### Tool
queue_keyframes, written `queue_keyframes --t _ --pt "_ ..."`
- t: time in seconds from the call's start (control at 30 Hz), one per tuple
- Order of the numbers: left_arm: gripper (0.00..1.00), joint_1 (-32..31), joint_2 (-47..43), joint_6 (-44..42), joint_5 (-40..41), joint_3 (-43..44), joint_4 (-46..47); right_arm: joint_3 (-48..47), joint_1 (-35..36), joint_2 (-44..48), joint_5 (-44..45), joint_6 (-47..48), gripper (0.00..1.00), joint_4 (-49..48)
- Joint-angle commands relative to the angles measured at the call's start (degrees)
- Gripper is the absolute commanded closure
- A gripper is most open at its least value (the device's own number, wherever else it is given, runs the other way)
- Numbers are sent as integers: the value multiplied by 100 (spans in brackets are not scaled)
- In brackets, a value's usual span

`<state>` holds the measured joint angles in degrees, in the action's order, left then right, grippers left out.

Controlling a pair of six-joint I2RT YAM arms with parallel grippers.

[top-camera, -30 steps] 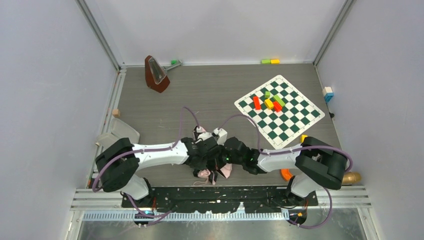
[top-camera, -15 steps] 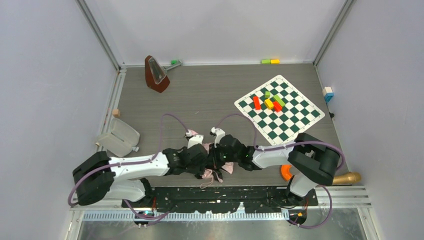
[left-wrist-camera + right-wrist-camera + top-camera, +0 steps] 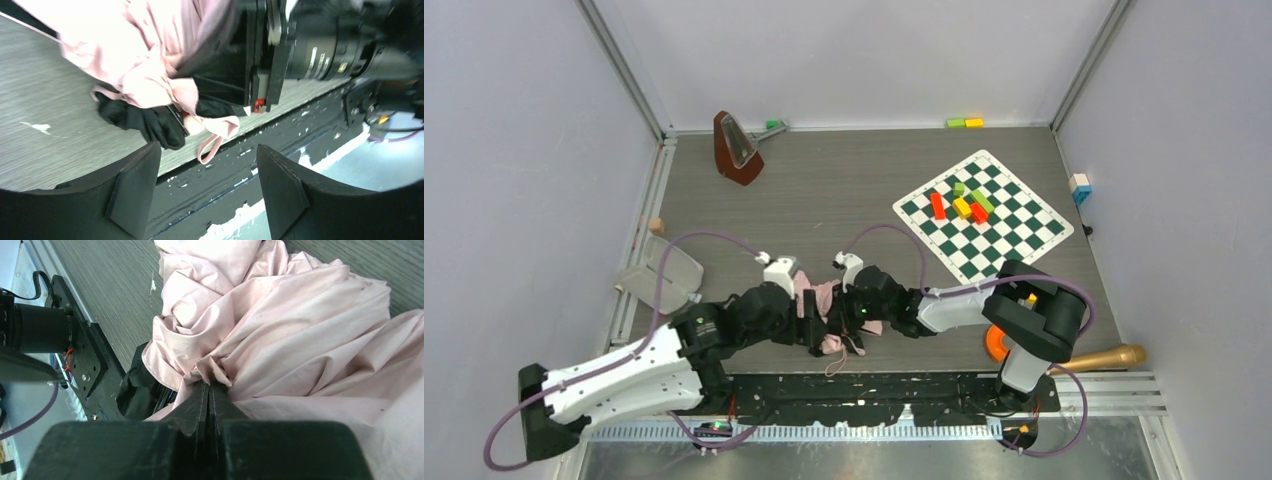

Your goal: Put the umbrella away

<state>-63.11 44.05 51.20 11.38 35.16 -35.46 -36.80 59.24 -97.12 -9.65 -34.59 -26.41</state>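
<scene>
The umbrella (image 3: 824, 298) lies crumpled near the table's front edge, pale pink fabric on top and black fabric under it. My right gripper (image 3: 852, 318) is shut on a fold of the pink canopy (image 3: 280, 315), and its closed tips (image 3: 210, 384) pinch the cloth. My left gripper (image 3: 814, 328) stands open just left of the bundle with nothing between its fingers (image 3: 135, 192). In the left wrist view the pink fabric (image 3: 150, 65), a black fold (image 3: 150, 120) and the pink strap (image 3: 210, 147) lie beyond the open jaws, apart from them.
A brown metronome (image 3: 737, 148) stands at the back left. A chessboard (image 3: 1014, 235) with coloured blocks lies at the right. A clear container (image 3: 662, 275) sits at the left edge. An orange ring (image 3: 994, 347) and a gold object (image 3: 1114, 355) lie by the right arm's base.
My left gripper has opened, let go of the umbrella and risen. The right gripper has stayed shut on the fabric.
</scene>
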Motion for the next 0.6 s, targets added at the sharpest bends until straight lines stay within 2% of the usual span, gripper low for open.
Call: queue_keyframes --t 0.0,0.1,0.23,0.37,0.57 --pt "27 898 -524 -282 47 440 -1069 199 -68 -490 751 871 95 1812" --pt "27 2266 -669 -616 -454 403 -1078 122 -78 -475 608 1035 94 1849" --pt "26 3390 -201 -924 -1371 261 -465 30 -73 -464 456 1189 94 1853" --pt "27 3772 861 -1007 -1994 326 333 -23 -74 -406 443 1296 95 1907" --pt "28 3899 1979 -1108 -2173 509 948 -112 -71 -336 371 1418 95 1911"
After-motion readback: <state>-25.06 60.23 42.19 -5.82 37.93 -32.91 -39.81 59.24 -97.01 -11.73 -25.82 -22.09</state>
